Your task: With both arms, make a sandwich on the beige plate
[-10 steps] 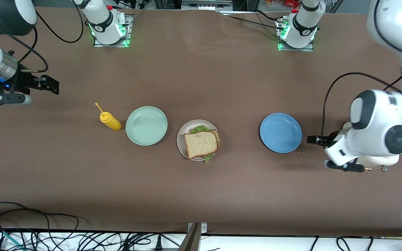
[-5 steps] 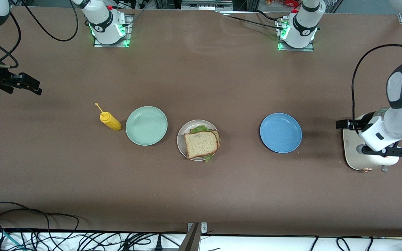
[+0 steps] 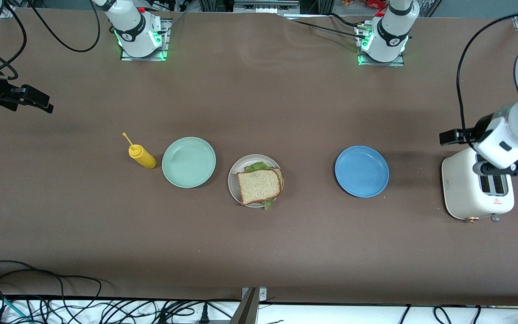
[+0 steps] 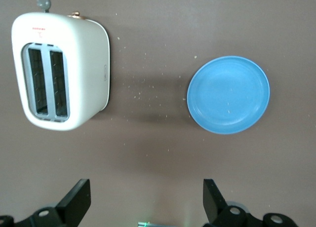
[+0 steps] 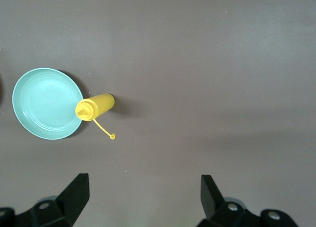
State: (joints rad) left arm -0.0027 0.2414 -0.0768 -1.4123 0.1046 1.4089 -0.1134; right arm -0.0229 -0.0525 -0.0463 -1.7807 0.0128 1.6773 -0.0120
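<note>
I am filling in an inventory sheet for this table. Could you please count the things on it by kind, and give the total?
Plates: 3, namely the mint green plate, the beige plate and the blue plate
Sandwich: 1, the sandwich on the beige plate
Squeeze bottle: 1, the yellow bottle
Toaster: 1, the white toaster
Total: 6

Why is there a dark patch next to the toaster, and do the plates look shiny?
Left wrist view: the toaster throws a soft shadow onto the table toward the blue plate, so light comes from overhead. Right wrist view: the mint green plate shows only faint sheen. Front view: everything looks sharp.
</note>
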